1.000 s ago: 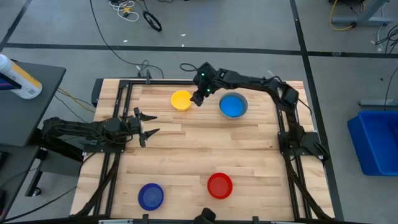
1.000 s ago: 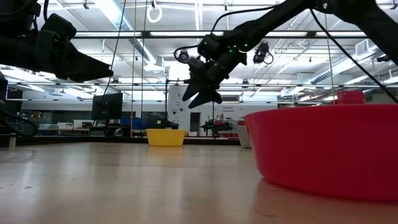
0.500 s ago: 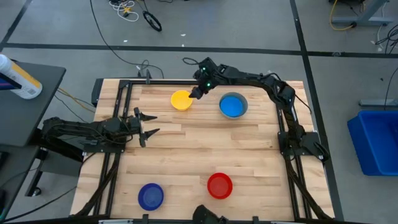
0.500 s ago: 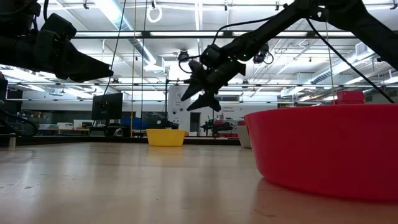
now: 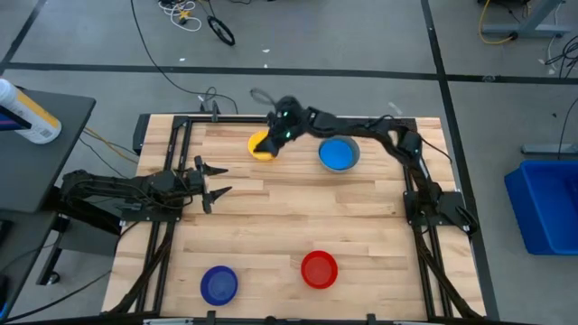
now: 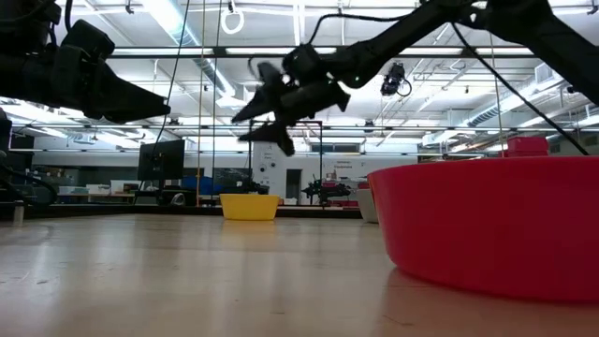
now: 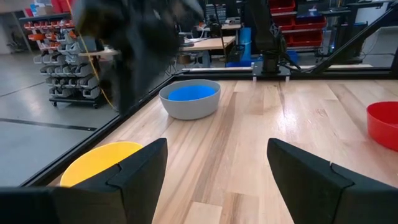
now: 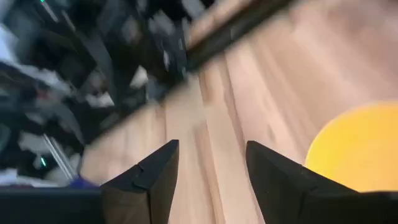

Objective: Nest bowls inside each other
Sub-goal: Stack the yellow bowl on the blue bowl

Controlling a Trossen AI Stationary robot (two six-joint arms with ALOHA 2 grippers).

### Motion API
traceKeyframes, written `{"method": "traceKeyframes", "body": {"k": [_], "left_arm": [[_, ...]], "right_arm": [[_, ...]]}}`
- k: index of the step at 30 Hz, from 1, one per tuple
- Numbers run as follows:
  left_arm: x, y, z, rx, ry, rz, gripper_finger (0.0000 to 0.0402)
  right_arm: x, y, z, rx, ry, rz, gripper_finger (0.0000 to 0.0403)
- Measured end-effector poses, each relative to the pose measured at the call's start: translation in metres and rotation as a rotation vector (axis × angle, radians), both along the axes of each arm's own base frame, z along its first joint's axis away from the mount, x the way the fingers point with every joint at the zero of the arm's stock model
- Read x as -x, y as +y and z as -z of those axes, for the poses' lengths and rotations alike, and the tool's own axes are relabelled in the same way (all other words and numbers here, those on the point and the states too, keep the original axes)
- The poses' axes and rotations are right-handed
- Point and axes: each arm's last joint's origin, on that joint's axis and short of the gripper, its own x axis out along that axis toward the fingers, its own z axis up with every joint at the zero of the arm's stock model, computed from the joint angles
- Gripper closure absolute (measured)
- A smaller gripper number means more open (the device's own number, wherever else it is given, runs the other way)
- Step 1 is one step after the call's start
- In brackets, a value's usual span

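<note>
A yellow bowl (image 5: 259,148) stands upright near the table's far edge. Over its right side hovers my right gripper (image 5: 270,141), open and clear above it in the low view (image 6: 245,126). In the right wrist view the bowl (image 8: 360,149) lies off to one side of the open fingers (image 8: 208,168). To its right, a light blue bowl sits inside a grey bowl (image 5: 339,153). A red bowl (image 5: 319,269) and a dark blue bowl (image 5: 218,284) stand near the front edge. My left gripper (image 5: 215,181) waits open at the table's left.
Black frame rails (image 5: 181,171) run along the table's left, right and far sides. The middle of the wooden table top (image 5: 298,212) is bare. In the low view the red bowl (image 6: 487,225) fills the near right.
My right gripper has swung toward the table's left, from between the yellow bowl and the grey bowl to over the yellow bowl's right side. Its fingers have tipped up from steeply downward to a shallower slant. The bowls have not moved.
</note>
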Motion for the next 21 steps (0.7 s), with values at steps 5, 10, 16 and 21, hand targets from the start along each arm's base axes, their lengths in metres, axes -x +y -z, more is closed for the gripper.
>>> {"method": "traceKeyframes", "body": {"k": [5,10,16,21], "left_arm": [[0.0,0.0,-0.004,-0.003,-0.039,0.007,0.0116],[0.0,0.0,-0.005,-0.009,-0.047,0.011,0.0116],[0.0,0.0,-0.005,-0.011,-0.046,0.004,0.0116],[0.0,0.0,-0.004,-0.011,-0.039,0.004,0.0116]], "right_arm": [[-0.009,0.007,0.038,0.0,0.083,-0.016,0.021],[-0.013,0.011,0.045,0.073,0.112,-0.009,0.0206],[-0.013,0.011,0.025,0.276,0.248,0.004,0.0204],[-0.011,0.005,-0.005,0.394,0.339,0.036,0.0194]]}}
